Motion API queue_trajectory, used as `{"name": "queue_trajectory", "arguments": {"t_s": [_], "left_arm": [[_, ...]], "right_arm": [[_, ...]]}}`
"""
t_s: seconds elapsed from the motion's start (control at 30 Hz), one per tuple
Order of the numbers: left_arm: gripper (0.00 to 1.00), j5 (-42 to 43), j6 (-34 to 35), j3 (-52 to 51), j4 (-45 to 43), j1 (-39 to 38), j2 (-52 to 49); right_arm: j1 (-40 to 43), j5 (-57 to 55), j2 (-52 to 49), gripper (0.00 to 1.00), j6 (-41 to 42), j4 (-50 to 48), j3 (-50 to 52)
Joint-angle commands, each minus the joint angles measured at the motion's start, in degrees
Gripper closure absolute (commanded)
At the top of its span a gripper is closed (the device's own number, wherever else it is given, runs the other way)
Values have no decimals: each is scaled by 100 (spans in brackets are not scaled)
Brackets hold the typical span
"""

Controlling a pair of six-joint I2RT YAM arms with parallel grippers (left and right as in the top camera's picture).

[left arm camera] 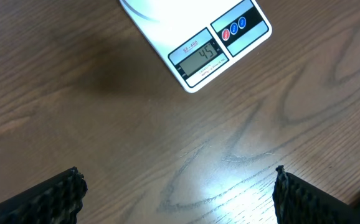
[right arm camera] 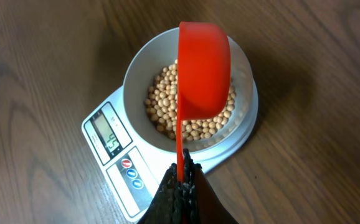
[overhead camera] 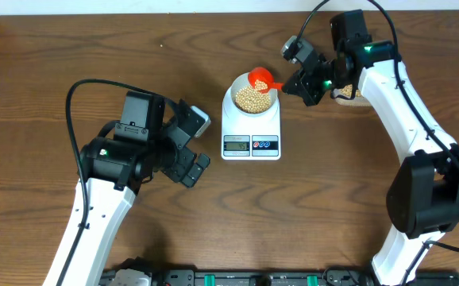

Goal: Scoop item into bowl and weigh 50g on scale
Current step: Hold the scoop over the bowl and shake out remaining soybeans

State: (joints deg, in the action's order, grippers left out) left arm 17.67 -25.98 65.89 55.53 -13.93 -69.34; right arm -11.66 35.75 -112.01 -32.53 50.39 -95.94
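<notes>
The white scale (overhead camera: pixel 251 141) stands mid-table with the pale bowl (overhead camera: pixel 231 97) on it, holding a heap of beige beans (overhead camera: pixel 251 98). My right gripper (overhead camera: pixel 296 83) is shut on the handle of a red scoop (overhead camera: pixel 260 78), which hangs tilted over the bowl's far right rim with a few beans in it. From the right wrist, the scoop (right arm camera: pixel 203 68) is turned on edge above the beans (right arm camera: pixel 160 102) in the bowl (right arm camera: pixel 135 70), its handle pinched in the gripper (right arm camera: pixel 183 175). My left gripper (overhead camera: pixel 201 146) stands open over bare wood left of the scale (left arm camera: pixel 200 56).
A clear tub of beans (overhead camera: pixel 347 94) sits at the back right, mostly hidden behind the right arm. The scale's display and round buttons (right arm camera: pixel 132 175) face the front edge. Bare wooden tabletop (left arm camera: pixel 105 124) lies under the left gripper's wide-spread fingers (left arm camera: pixel 49 199).
</notes>
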Motion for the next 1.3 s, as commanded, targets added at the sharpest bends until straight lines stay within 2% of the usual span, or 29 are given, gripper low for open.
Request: {"name": "queue_trajectory", "arguments": {"t_s": [0.0, 0.67, 1.27], "left_arm": [[2, -22, -98, 13, 13, -2, -26], [2, -22, -98, 13, 13, -2, -26], [2, -22, -98, 13, 13, -2, -26]], "right_arm": [[-44, -26, 122, 99, -85, 70, -146], [-63, -313, 122, 99, -492, 271, -146], [-208, -605, 122, 99, -586, -72, -146]]}}
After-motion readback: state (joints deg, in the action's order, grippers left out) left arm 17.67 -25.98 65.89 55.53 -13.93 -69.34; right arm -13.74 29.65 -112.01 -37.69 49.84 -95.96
